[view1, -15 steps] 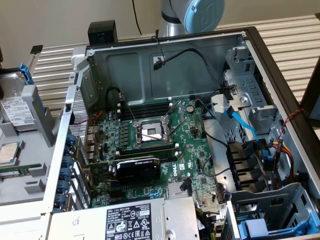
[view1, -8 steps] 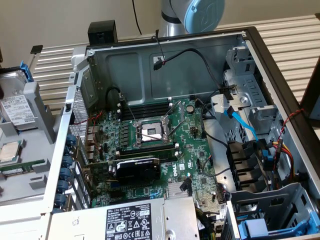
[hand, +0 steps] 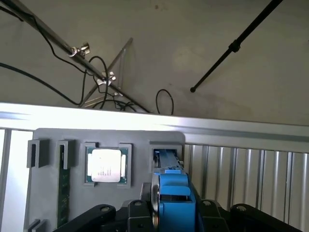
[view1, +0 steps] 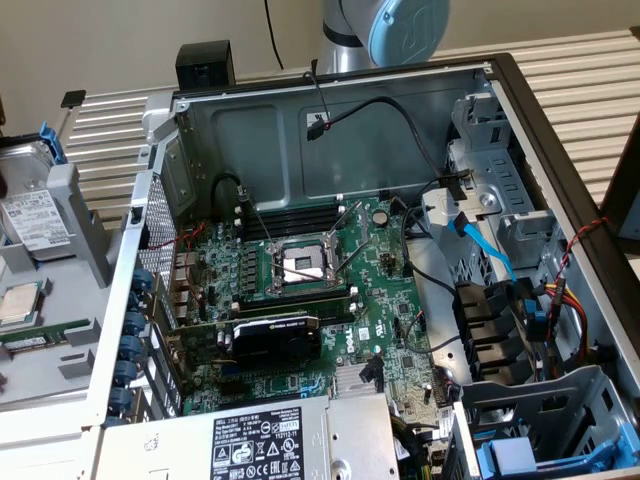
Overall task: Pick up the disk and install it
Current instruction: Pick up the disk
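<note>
Nearest, gripper: stood clenched, by appearance, on the blue-framed disk; the disk sat upright on edge in the grey fixture (outside the computer case, at the exterior view's left). Hazard judged: a shallow hold on smooth plastic could slip, cocking the disk against the fixture walls. Beyond, CPU chip lay just beside; a tilted disk could strike it.

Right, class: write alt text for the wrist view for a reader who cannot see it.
The disk, edge-on in its blue carrier, sits right at the black gripper. Beyond it a grey tray holds a square CPU chip and a memory stick.
</note>
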